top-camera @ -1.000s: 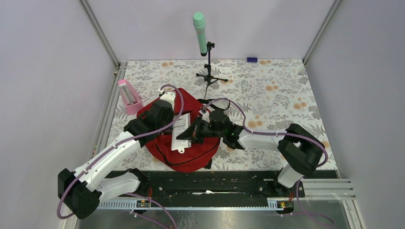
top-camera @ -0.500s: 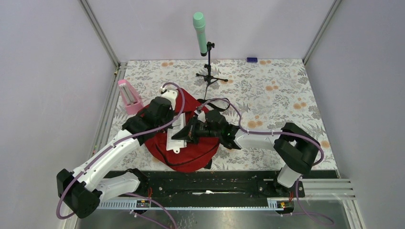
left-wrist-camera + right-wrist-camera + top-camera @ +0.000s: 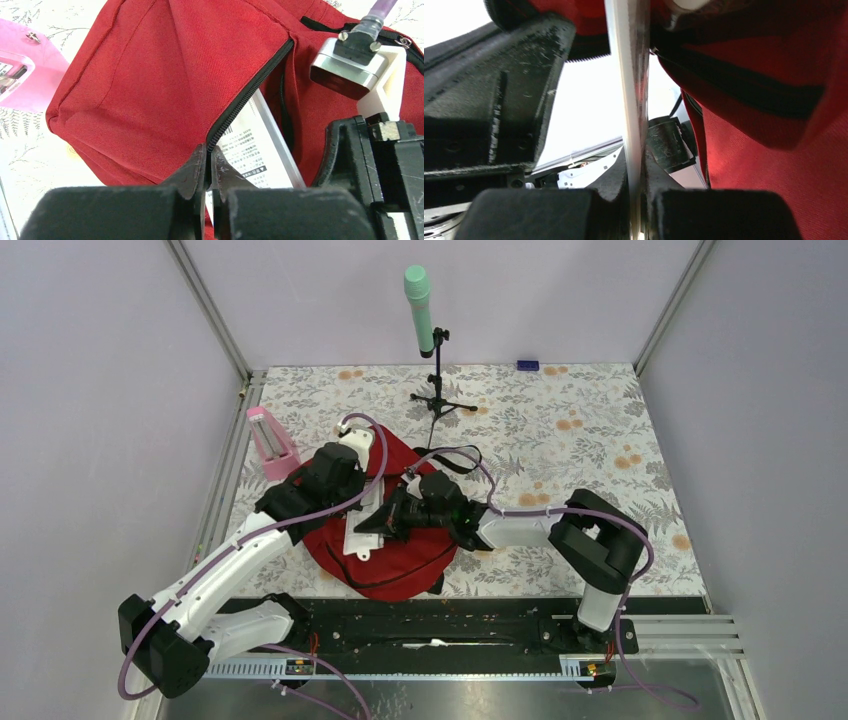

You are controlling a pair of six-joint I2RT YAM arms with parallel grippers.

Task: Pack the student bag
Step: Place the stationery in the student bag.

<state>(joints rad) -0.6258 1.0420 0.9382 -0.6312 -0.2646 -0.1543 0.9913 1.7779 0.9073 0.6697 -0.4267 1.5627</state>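
Observation:
The red student bag [image 3: 400, 560] lies on the floral table, centre-left. My left gripper [image 3: 209, 150] is shut on the black zipper edge [image 3: 245, 100] of the bag's opening and holds the flap up. My right gripper [image 3: 636, 165] is shut on a flat white package [image 3: 362, 530], seen edge-on in the right wrist view [image 3: 629, 75]. The package's printed label [image 3: 250, 150] lies in the bag's mouth under the lifted red flap [image 3: 175, 65]. The right wrist's camera block [image 3: 350, 65] is close beside the opening.
A pink holder [image 3: 270, 443] stands left of the bag, also in the left wrist view [image 3: 25, 75]. A green microphone on a black tripod stand [image 3: 432, 360] stands at the back centre. A small blue item [image 3: 527, 366] lies at the far edge.
My right gripper has moved left with the white package, pushing it further into the bag's opening. My left gripper holds the flap in nearly the same place.

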